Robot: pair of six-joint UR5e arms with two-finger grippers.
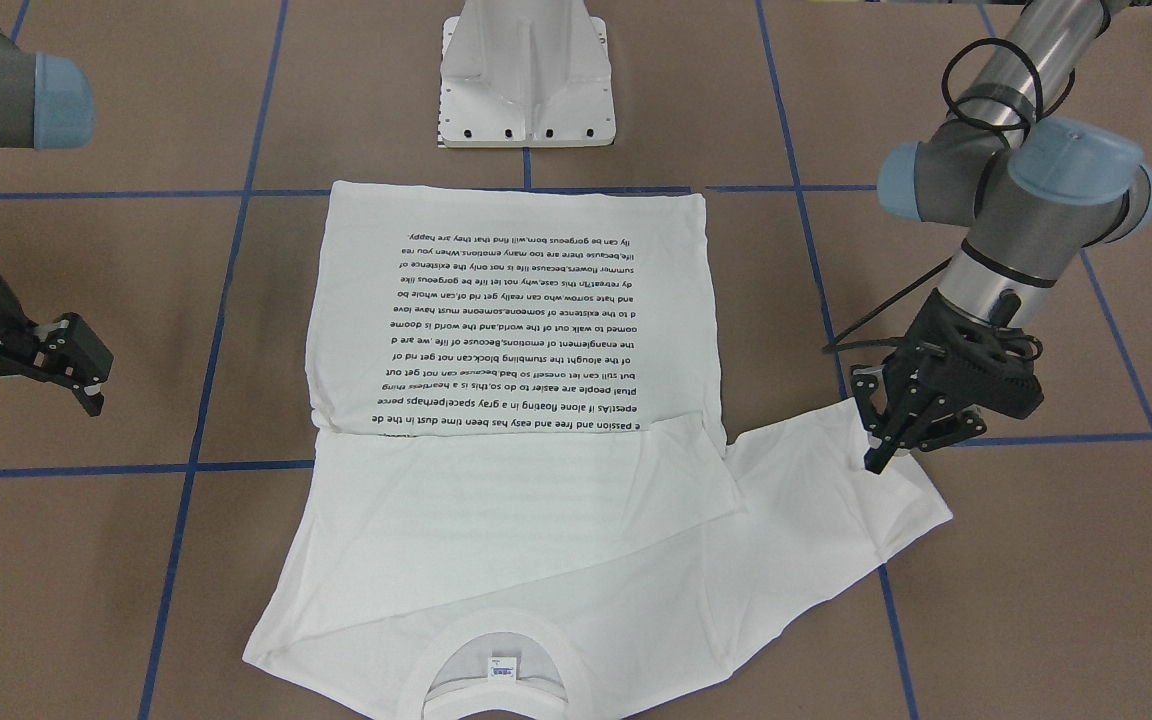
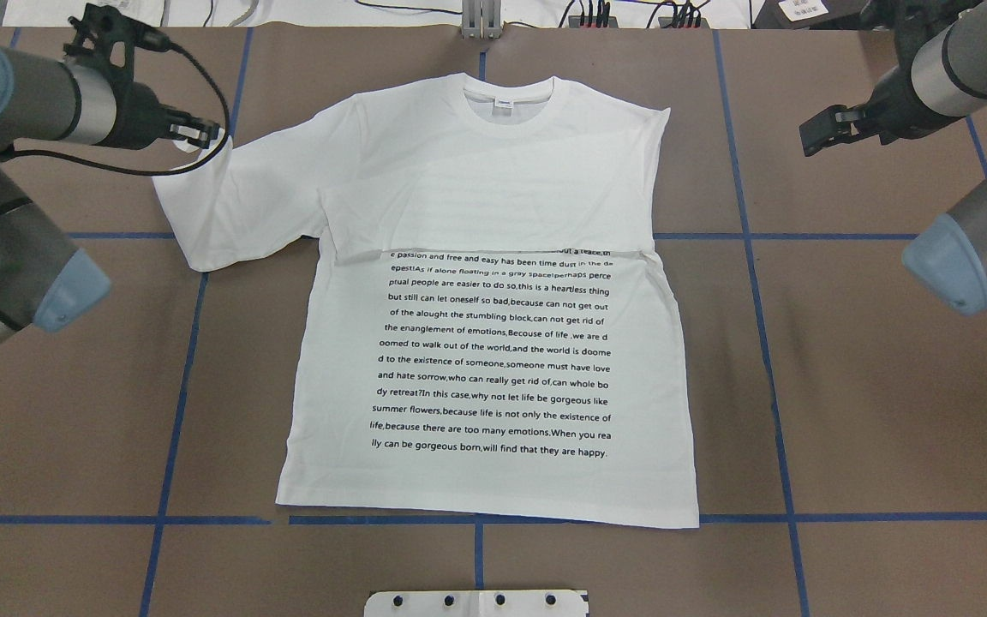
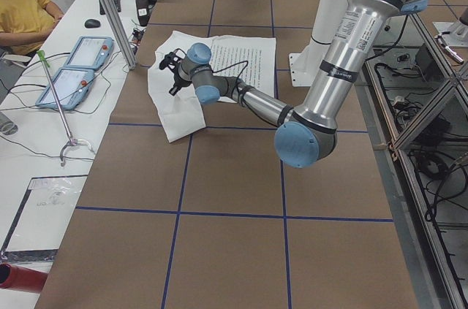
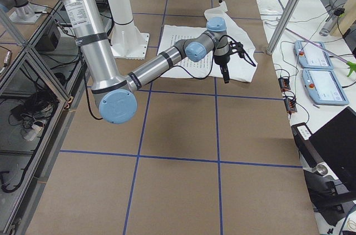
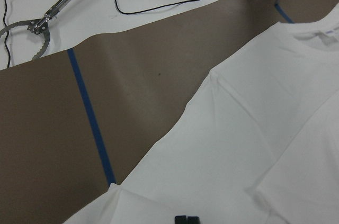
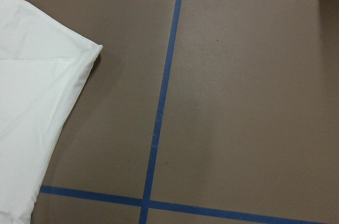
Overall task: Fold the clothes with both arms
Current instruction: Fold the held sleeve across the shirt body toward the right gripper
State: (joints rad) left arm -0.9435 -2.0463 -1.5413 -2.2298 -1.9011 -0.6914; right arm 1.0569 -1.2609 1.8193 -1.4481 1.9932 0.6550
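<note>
Left gripper (image 1: 877, 455) narrow, fingertips pinched on cuff edge of outstretched sleeve (image 2: 236, 201), cuff corner raised slightly off worktop (image 2: 845, 386). Right gripper (image 1: 94, 378) spread wide, holding nothing, over brown worktop well apart from cloth. White T-shirt (image 2: 493, 343) flat at worktop centre, printed text up, hem near pedestal (image 1: 526, 75), collar (image 2: 511, 94) at far side. Other sleeve folded inward across chest, covering top text line
</note>
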